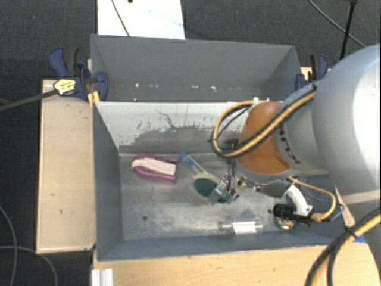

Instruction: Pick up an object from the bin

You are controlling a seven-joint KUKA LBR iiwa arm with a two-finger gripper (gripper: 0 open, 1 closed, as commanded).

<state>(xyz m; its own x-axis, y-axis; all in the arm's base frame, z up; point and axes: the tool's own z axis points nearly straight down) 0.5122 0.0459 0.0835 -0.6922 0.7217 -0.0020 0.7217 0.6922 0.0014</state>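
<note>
Dark carpet surrounds the grey metal bin (107, 219), which sits open under your camera, with its scuffed floor showing through the middle.

Nearest you, at about 5 o'clock on the bin floor, a small white and clear piece (243, 226) lies flat close to the front wall. Further right, near 4 o'clock, there is a black-and-white part (290, 211) with a yellowish cable at its end. You cannot tell whether it is loose or belongs to the arm.

Next in, just right of the floor's centre, the gripper (226, 194) is down at floor level below the arm's orange cover (262, 145). Its tip is against the 3 o'clock side of a teal round-headed tool (204, 187), whose pale blue handle runs off toward 11 o'clock. You cannot tell from here whether the gripper is apart or closed, nor whether it has hold of the teal head.

Beyond that, at about 10 o'clock, a pink and purple oblong thing (153, 167) lies on its side near the foot of the back slope, well apart from the gripper.
</note>
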